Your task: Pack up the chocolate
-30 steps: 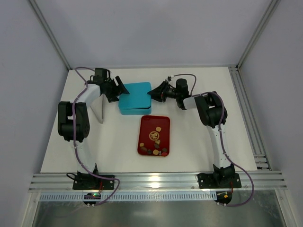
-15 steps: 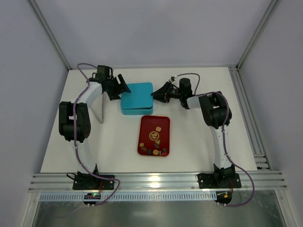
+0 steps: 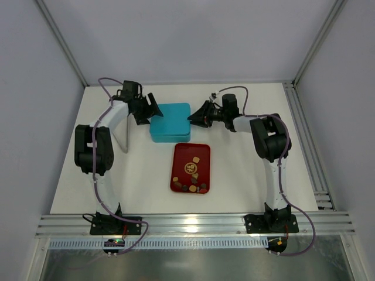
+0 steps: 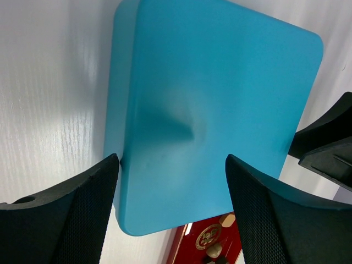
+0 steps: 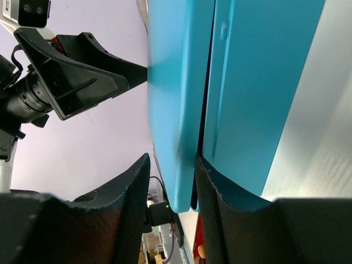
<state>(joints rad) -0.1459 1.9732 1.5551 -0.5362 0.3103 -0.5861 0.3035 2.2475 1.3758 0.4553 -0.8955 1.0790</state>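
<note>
A teal box [image 3: 170,122] with its lid on stands at the back middle of the table. In front of it lies a red tray [image 3: 177,153] with several small brown, tan and cream chocolates [image 3: 192,178]. My left gripper [image 3: 151,110] is open at the box's left end. In the left wrist view its fingers [image 4: 82,203] straddle the lid [image 4: 209,99], with tray and chocolates [image 4: 224,220] beyond. My right gripper [image 3: 192,117] is at the box's right end. In the right wrist view the gripper [image 5: 171,160] clasps the lid's edge [image 5: 176,99], above the base [image 5: 258,82].
A pale grey flat panel [image 3: 123,137] stands on edge left of the box, beside my left arm. Aluminium rails run along the table's front [image 3: 193,223] and right side [image 3: 307,152]. White walls close in the back.
The teal box has shifted slightly to the right. Both grippers have moved a little right with it, and the right arm's elbow has swung outward.
</note>
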